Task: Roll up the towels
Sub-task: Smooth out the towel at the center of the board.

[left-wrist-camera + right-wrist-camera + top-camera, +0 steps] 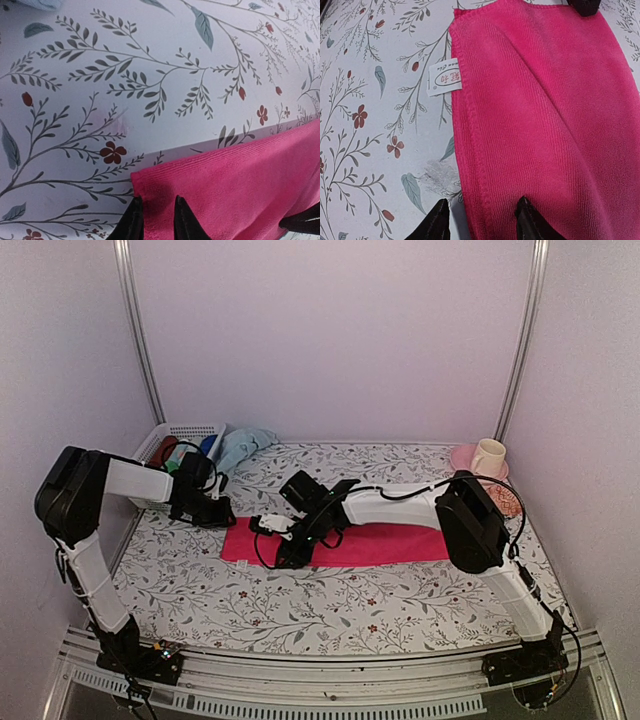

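The bright pink towel (380, 543) lies flat as a long strip across the middle of the table. My left gripper (226, 521) sits at its far left corner. In the left wrist view the gripper (156, 220) straddles that corner of the pink towel (240, 185), its jaws a narrow gap apart and the cloth flat between them. My right gripper (289, 556) is open over the near long edge close to the left end. In the right wrist view the gripper (482, 220) has one finger on the table and one on the pink towel (535, 110). The pale blue towel (245, 446) lies crumpled at the back left.
A white basket (190, 429) at the back left holds coloured rolls, red (166, 451) and dark blue (208, 445) among them. A cream mug (488, 455) stands on a pink plate (462, 456) at the back right. A white label (445, 78) sticks out from the towel's edge.
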